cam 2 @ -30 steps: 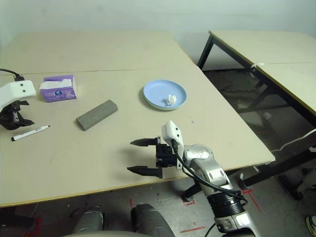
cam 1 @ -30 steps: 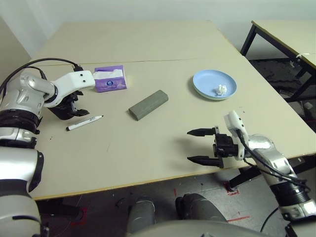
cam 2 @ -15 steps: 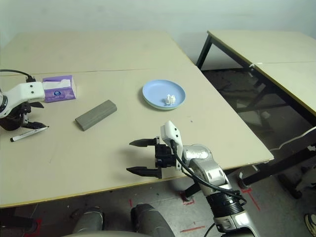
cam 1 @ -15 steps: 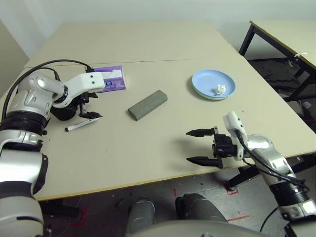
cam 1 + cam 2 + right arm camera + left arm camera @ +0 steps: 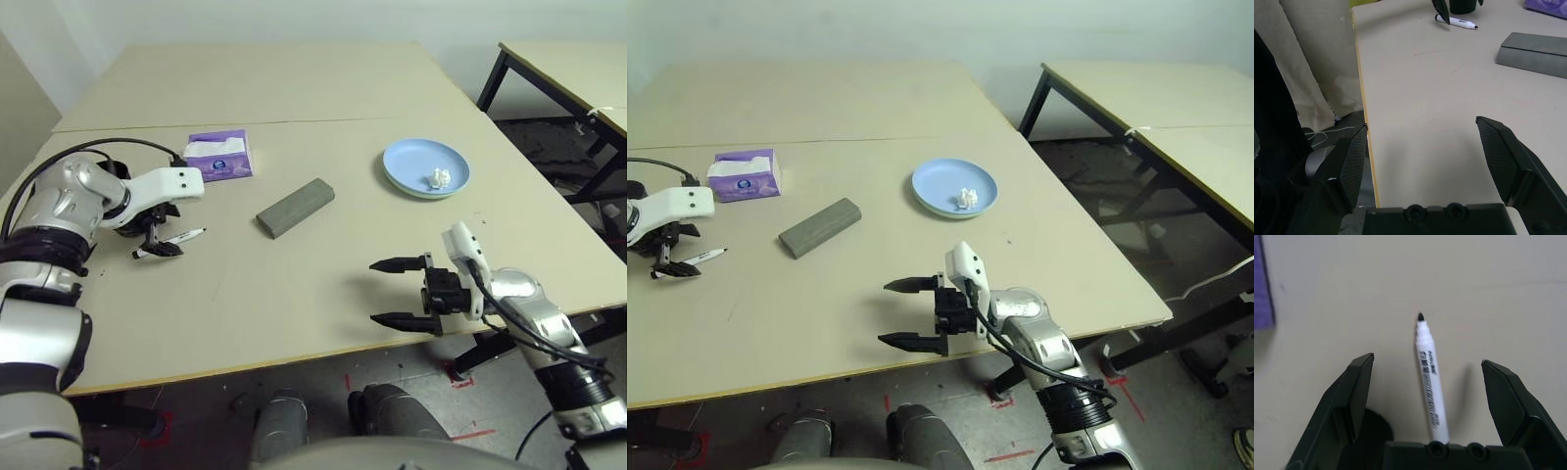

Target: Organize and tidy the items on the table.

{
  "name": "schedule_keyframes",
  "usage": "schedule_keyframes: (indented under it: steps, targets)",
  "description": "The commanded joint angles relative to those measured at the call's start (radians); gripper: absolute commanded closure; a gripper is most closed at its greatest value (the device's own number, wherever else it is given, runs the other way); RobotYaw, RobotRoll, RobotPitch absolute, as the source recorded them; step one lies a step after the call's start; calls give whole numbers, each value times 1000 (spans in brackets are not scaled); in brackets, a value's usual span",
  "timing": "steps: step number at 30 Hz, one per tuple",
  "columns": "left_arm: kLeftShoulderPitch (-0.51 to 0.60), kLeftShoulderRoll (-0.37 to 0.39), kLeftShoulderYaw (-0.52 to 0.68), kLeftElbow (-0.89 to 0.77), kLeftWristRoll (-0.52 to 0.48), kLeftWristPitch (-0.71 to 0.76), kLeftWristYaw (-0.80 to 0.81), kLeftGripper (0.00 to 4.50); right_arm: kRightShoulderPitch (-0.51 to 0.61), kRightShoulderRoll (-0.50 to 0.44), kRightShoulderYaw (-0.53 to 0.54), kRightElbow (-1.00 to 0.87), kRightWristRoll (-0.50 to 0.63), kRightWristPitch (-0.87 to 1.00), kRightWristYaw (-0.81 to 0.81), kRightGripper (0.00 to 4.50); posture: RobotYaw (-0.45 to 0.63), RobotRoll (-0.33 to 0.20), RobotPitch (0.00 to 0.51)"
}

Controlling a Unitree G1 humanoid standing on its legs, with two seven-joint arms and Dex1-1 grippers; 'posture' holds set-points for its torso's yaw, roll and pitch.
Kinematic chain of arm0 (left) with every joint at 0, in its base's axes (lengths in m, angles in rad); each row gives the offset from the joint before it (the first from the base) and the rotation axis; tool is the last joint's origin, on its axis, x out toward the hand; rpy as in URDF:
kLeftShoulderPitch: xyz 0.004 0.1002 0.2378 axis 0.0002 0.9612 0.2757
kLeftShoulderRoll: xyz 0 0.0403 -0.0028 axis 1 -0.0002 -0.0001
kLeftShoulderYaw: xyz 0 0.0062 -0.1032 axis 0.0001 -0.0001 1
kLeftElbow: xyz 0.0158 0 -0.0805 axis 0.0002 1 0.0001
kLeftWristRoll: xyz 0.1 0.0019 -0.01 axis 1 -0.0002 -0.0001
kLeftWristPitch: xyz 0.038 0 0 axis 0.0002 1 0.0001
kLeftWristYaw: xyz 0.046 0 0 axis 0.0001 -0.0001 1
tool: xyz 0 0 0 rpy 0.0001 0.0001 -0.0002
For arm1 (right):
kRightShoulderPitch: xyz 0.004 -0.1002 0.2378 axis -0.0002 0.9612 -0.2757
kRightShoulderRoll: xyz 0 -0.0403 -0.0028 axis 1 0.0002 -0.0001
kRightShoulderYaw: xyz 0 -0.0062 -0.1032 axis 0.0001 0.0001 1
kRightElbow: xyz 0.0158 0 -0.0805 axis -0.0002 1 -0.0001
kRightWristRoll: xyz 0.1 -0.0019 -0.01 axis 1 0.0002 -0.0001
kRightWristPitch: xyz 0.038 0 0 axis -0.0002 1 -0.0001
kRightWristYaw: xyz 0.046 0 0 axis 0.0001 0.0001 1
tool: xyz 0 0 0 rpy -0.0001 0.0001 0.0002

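Note:
A white marker (image 5: 1429, 382) with a black tip lies on the pale table (image 5: 294, 294) at the left. My left gripper (image 5: 157, 243) hangs open just over it, one finger on each side, not touching. The black cup (image 5: 1464, 6) stands right behind that gripper, partly hidden by my forearm. The purple tissue box (image 5: 217, 157) sits further back, and the grey glasses case (image 5: 295, 207) lies mid-table. A white paper ball (image 5: 438, 177) rests on the blue plate (image 5: 411, 157), which has a paler rim under it. My right gripper (image 5: 397, 291) is open and empty near the front edge.
The table's seam line (image 5: 323, 121) runs across behind the tissue box. A second black-legged table (image 5: 568, 69) stands to the right across a gap of floor. The table's front edge (image 5: 1365, 147) is close to my right gripper.
My left gripper has swung from beside the cup and come down over the marker, fingers astride it. The marker, the other items and my right arm have stayed put.

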Motion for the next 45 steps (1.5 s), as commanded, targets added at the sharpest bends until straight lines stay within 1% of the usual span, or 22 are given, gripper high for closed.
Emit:
schedule_keyframes:
  steps: [1,7,13,19,28,35,42,45]
  targets:
    - [-26,-9,-27,32,28,-53,-15,33,15,-13,7,-11,-12,-13,1,0,-66,0,54]
    - [-71,-3,-63,102,79,-146,-5,33,22,-18,6,-17,-13,-14,-4,0,-74,0,53]
    - [-99,-14,-85,174,117,-205,27,33,21,-21,4,-17,-15,-18,-8,0,-83,0,51]
    - [-118,-34,-97,236,144,-186,54,33,25,-25,5,-25,-18,-20,-12,0,-92,0,53]
    - [-107,-62,-108,303,179,-169,85,33,20,-29,8,-30,-19,-20,-16,0,-98,0,53]
    - [-114,-72,-125,335,204,-166,97,33,15,-28,10,-29,-24,-23,-17,0,-106,0,55]
    - [-111,-79,-127,355,205,-160,97,33,18,-28,8,-34,-25,-22,-19,0,-110,0,55]
    - [-112,-82,-123,357,200,-156,92,647,17,-29,9,-34,-26,-23,-20,0,-110,0,55]
